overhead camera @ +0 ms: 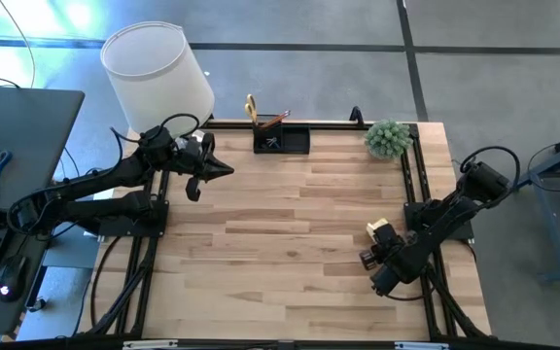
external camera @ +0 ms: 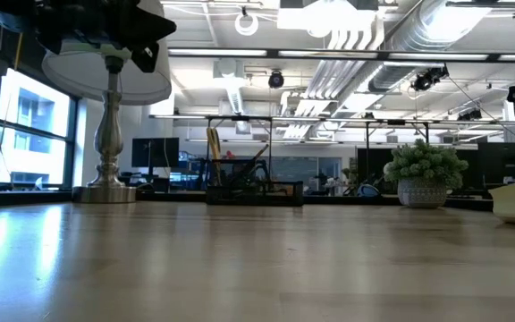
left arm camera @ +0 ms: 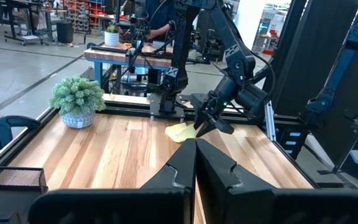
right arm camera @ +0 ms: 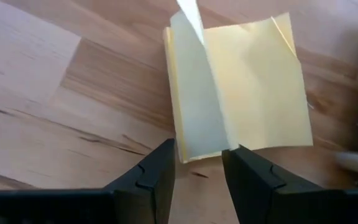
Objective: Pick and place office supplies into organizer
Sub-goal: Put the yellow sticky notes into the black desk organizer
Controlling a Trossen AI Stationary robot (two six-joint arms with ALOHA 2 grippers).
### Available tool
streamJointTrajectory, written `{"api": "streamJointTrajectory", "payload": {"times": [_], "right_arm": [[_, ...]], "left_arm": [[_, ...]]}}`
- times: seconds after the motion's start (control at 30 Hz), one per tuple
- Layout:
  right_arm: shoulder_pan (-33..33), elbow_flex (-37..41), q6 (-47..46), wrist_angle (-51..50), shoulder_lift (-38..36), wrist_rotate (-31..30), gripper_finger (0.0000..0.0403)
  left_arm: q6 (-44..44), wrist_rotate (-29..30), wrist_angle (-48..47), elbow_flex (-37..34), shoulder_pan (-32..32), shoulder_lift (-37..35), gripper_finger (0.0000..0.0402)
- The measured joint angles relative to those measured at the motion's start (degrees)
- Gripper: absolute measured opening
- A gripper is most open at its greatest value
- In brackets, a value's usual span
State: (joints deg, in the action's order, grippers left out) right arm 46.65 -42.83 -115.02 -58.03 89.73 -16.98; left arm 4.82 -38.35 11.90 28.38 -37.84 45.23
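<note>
Yellow sticky-note pad (right arm camera: 241, 93) lying flat on the wooden table (overhead camera: 290, 243), near its right edge, top sheets curling up. Light and floppy, probably best pinched by the bound edge. Right gripper (right arm camera: 199, 163) hovering just over it, narrowly parted, empty. Left gripper (left arm camera: 196, 163) closed, parked up by the lamp (overhead camera: 158, 73).

The high view looks straight down on the whole tabletop (overhead camera: 290, 224). The low view sits at its surface, facing the organizer (external camera: 254, 191) and room. The left wrist view looks across toward the right pincer (left arm camera: 207, 124); the right wrist view hangs close above the sticky-note pad (right arm camera: 241, 87).
</note>
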Motion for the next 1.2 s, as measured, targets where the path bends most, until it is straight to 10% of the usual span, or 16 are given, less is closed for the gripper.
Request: {"api": "streamJointTrajectory", "payload": {"times": [0.8,1.2], "right_arm": [[-0.2,0.0,3.6,1.7,0.0,-3.5,0.0123],[-0.2,0.0,5.8,2.1,0.0,-2.5,0.0035]], "left_arm": [[0.0,0.0,0.2,0.0,0.0,0.0,0.0001],[0.0,0.0,0.0,0.0,0.0,0.0,0.0001]]}}
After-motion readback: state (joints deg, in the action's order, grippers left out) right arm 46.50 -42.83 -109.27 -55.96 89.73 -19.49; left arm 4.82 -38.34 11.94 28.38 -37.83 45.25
